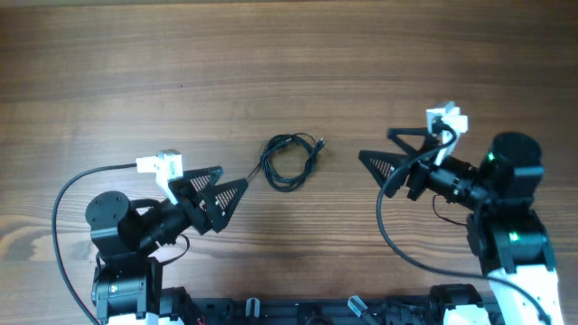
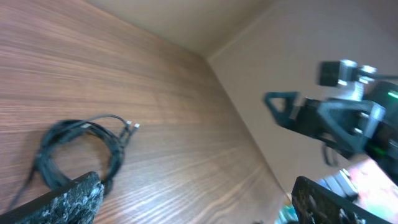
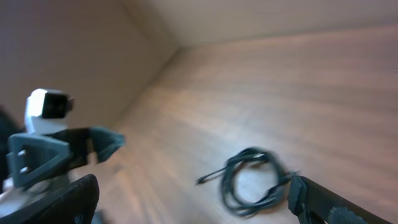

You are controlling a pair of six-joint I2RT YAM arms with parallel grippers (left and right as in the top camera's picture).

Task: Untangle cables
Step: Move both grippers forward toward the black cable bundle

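The cables [image 1: 289, 161] are thin dark wires wound in one small coil on the wooden table, between the two arms, with a tiny plug end at the upper right. The coil also shows in the left wrist view [image 2: 78, 149] and, blurred, in the right wrist view [image 3: 252, 180]. My left gripper [image 1: 233, 181] is open and empty, its fingertips just left of the coil. My right gripper [image 1: 377, 146] is open and empty, well to the right of the coil. Neither gripper touches the cables.
The wooden table [image 1: 289, 63] stretches behind the coil. Thick black arm cables loop at the left [image 1: 68, 190] and at the right [image 1: 397, 235]. The arm bases stand at the front corners.
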